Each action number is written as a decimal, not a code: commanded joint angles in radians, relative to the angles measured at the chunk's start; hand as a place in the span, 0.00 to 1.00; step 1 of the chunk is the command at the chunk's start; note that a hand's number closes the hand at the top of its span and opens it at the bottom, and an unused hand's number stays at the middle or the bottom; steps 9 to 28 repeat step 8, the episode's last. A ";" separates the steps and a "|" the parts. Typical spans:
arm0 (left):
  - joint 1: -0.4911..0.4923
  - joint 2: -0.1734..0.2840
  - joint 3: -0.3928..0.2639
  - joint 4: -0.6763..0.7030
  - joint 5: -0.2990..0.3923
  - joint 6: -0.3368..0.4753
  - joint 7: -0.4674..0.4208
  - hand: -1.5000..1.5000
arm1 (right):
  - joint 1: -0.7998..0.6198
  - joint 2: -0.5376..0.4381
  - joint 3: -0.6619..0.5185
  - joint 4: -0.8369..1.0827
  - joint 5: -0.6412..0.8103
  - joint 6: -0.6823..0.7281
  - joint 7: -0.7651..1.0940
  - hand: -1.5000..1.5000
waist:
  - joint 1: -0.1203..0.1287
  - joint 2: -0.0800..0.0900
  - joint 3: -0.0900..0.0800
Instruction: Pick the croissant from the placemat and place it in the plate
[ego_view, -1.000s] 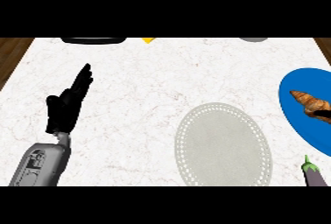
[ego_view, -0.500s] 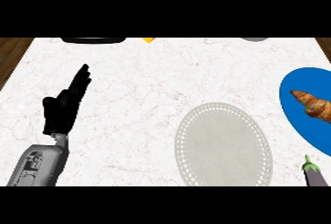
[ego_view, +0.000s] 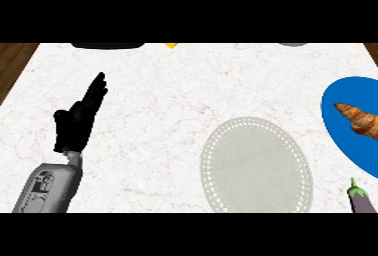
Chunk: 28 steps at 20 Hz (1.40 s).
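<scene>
Croissant (ego_view: 357, 118) lies on blue plate (ego_view: 347, 135) at right edge; left hand (ego_view: 77, 122) rests, fingers straight.

My left hand (ego_view: 77, 122) is parked at the view's left, fingers (ego_view: 96, 90) straight and pointing up and away. Grey forearm comes in from the lower edge. Can't see my right hand anywhere.

left hand (ego_view: 77, 122) at counter's (ego_view: 184, 85) left side. placemat (ego_view: 255, 167) to its right, nearer front. plate (ego_view: 347, 125) far right, croissant (ego_view: 358, 117) on it; eggplant (ego_view: 362, 197) in front of plate.
</scene>
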 joint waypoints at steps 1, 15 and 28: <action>0.037 -0.003 -0.001 -0.015 -0.003 0.002 -0.027 0.50 | 0.060 -0.036 -0.016 0.012 -0.013 0.089 -0.068 0.00 | 0.003 -0.003 0.001; 0.013 -0.013 -0.020 -0.045 -0.013 0.005 0.028 0.50 | 0.094 -0.056 -0.025 0.001 -0.022 0.117 -0.055 0.00 | 0.003 -0.005 0.003; 0.013 -0.013 -0.020 -0.045 -0.013 0.005 0.028 0.50 | 0.094 -0.056 -0.025 0.001 -0.022 0.117 -0.055 0.00 | 0.003 -0.005 0.003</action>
